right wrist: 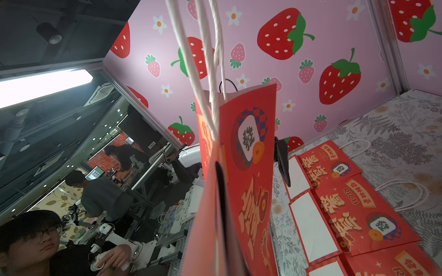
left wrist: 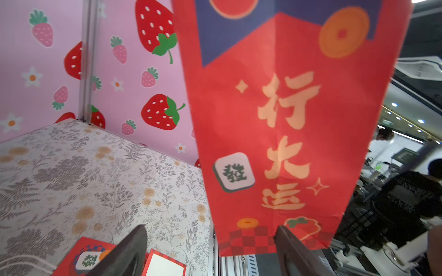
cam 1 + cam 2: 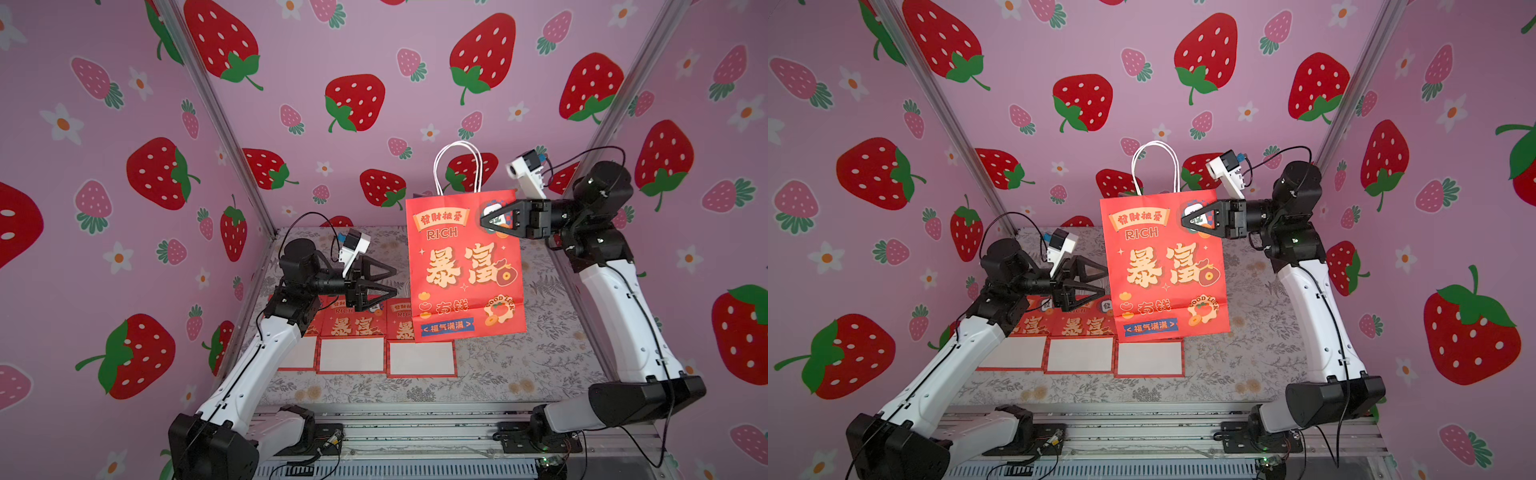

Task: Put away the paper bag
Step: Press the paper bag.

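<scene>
While the paper bag (image 3: pixel 465 266) is pinched at its top right corner by the right gripper (image 3: pixel 492 219), probably for hanging flat, the left gripper (image 3: pixel 388 282) is spread wide beside it, above 3 flattened bags (image 3: pixel 353 332).

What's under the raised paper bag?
Under the paper bag, a flat folded bag lies on the table, its upper half covered. The bag's inside cannot be seen.

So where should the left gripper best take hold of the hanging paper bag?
Probably the paper bag's lower side edge, approached sideways from the left gripper, open beside it. The bag hangs upright and flat from the right gripper pinching its upper corner.
</scene>
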`<state>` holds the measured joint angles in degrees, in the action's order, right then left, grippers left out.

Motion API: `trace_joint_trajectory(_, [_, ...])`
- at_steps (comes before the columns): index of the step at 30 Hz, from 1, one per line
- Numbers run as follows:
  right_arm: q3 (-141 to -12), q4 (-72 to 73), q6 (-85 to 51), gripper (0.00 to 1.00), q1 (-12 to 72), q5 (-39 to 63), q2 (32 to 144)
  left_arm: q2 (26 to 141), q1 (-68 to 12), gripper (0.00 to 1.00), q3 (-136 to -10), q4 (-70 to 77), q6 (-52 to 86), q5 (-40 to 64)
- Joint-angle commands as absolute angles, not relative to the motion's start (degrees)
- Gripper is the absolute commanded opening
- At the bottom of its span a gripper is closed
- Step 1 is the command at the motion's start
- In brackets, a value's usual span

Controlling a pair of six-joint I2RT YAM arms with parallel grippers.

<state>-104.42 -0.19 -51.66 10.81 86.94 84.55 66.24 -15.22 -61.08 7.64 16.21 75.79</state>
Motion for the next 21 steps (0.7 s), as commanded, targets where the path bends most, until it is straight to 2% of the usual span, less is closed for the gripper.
trace_joint_trajectory(1, [-107.1, 1.3, -54.1, 0.0, 10.9, 88.2, 85.2, 65.7, -17.0, 0.84, -64.1, 2.6, 10.8, 78.5])
trace_joint_trajectory(15, [-106.6, 1.5, -53.5, 0.0, 12.9, 86.2, 82.2, 68.7, -20.6, 0.84, -67.1, -1.8, 7.1, 77.9])
trace_joint_trajectory(21, [-105.0, 7.8, -58.1, 0.0, 13.3, 84.6, 82.8, 70.6, -22.3, 0.77, -68.8, -3.8, 5.7, 77.8])
